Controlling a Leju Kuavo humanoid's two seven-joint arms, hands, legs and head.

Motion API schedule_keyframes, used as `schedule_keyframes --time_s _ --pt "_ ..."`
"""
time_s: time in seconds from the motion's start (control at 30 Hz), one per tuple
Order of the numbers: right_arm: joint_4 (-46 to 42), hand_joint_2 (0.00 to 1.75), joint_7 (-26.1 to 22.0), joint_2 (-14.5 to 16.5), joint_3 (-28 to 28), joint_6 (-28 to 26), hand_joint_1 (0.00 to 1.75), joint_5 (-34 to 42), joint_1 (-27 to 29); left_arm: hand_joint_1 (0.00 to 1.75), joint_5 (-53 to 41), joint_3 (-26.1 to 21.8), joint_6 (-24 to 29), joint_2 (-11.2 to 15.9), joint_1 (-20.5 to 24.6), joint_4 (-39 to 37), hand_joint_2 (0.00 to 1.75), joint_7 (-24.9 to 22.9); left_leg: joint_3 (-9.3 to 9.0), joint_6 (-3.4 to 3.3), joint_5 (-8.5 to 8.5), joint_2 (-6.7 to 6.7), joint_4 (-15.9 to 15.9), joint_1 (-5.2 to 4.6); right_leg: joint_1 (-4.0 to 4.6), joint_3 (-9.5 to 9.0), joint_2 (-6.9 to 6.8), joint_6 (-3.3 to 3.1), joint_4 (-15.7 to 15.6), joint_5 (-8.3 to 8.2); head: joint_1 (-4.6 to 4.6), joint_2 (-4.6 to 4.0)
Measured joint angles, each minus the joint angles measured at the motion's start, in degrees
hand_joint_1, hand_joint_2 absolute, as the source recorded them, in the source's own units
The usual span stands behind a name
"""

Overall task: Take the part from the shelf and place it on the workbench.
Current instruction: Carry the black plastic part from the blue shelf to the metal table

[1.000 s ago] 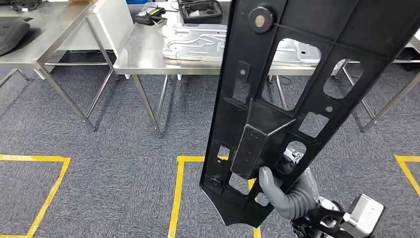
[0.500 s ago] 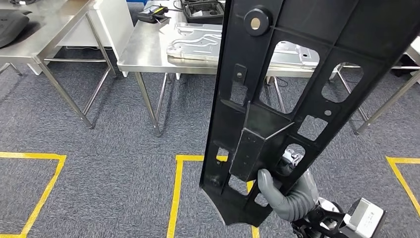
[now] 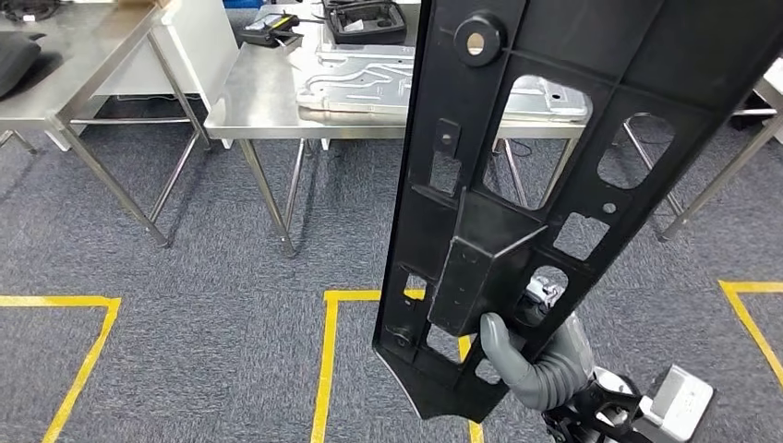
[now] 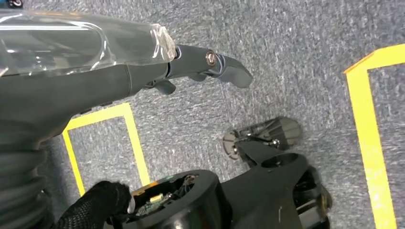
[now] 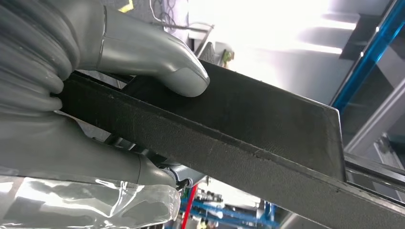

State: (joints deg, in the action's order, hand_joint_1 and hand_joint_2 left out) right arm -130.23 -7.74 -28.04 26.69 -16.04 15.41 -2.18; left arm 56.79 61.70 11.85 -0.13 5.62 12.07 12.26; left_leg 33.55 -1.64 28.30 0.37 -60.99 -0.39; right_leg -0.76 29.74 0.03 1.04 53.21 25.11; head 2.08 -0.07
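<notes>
Change: Tables have drifted left and a little lower in our head view since a second ago, so the camera has moved; we read this as a slight sway, not walking toward the workbench [image 3: 277, 115].
Part: our right hand [image 3: 531, 360] holds the long black panel [image 3: 517, 185] upright by its lower end, thumb pressed on its face, clear of the floor.
Look: flat, ribbed plastic with many cut-out windows.
Left hand [image 4: 200, 67]: holds nothing, fingers loosely extended over carpet.
</notes>
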Motion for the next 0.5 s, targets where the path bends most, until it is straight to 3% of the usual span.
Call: schedule_keyframes --time_s 0.07,0.1,0.13,0.17,0.23,0.27,0.33,0.43,0.5 --pt "0.01 1.75 0.01 0.02 0.00 0.00 1.75 0.01 0.03 0.00 0.12 -0.02 -0.01 0.00 0.05 0.00 1.75 0.05 4.61 0.54 3.26 -0.03 -8.67 0.38 -0.05 -0.09 0.07 -0.11 0.03 0.14 -0.04 0.00" --pt "0.01 1.75 0.02 0.02 0.00 0.00 1.75 0.02 0.05 0.00 0.17 -0.03 -0.03 0.00 0.10 0.00 1.75 0.09 6.09 0.72 3.64 -0.03 -11.16 0.55 -0.09 -0.18 0.14 -0.08 0.04 0.24 -0.04 0.00" --pt "0.01 1.75 0.02 0.03 0.00 0.00 1.75 0.02 0.07 0.00 0.21 -0.04 -0.04 0.00 0.16 0.00 1.75 0.12 6.33 0.86 2.75 -0.03 -11.13 0.70 -0.18 -0.39 0.25 0.03 0.05 0.39 -0.04 -0.01" --pt "0.01 1.75 0.03 0.03 0.00 0.00 1.75 0.02 0.08 0.00 0.20 -0.04 -0.05 0.00 0.18 0.00 1.75 0.13 5.39 0.96 0.90 -0.03 -8.76 0.84 -0.30 -0.68 0.39 0.20 0.06 0.58 -0.04 -0.02" --pt "0.01 1.75 0.02 0.04 0.00 0.00 1.75 0.01 0.07 0.00 0.19 -0.04 -0.04 0.00 0.10 0.00 1.75 0.07 1.34 1.12 -3.50 -0.10 0.06 1.09 -0.46 -1.33 0.68 0.80 0.11 1.12 -0.06 -0.01" --pt "0.01 1.75 0.02 0.05 0.00 0.00 1.75 0.01 0.03 0.00 0.17 -0.04 -0.04 0.00 0.06 0.00 1.75 0.04 -0.29 0.90 -4.66 -0.20 3.55 1.12 -0.40 -1.47 0.83 1.15 0.16 1.39 -0.06 0.00" --pt "0.01 1.75 0.03 0.05 0.00 0.00 1.75 0.01 -0.04 0.00 0.14 -0.03 -0.04 0.00 0.04 0.00 1.75 0.04 -1.53 0.13 -4.83 -0.39 6.35 0.93 -0.24 -1.45 1.02 1.80 0.16 1.70 -0.04 0.00" --pt "0.01 1.75 0.07 0.04 0.00 0.00 1.75 -0.01 -0.08 0.00 0.13 -0.02 -0.04 0.00 -0.03 0.00 1.75 0.02 -1.77 -1.34 -4.64 -0.43 6.58 0.71 -0.54 -1.22 0.88 2.62 1.02 2.46 -0.02 0.00" --pt "0.01 1.75 0.07 0.03 0.00 0.00 1.75 -0.03 -0.13 0.00 0.13 -0.02 -0.04 -0.01 -0.04 0.00 1.75 0.02 -2.16 -2.08 -4.45 -0.39 6.72 0.73 -0.59 1.25 0.63 2.83 6.20 4.87 0.02 0.00"
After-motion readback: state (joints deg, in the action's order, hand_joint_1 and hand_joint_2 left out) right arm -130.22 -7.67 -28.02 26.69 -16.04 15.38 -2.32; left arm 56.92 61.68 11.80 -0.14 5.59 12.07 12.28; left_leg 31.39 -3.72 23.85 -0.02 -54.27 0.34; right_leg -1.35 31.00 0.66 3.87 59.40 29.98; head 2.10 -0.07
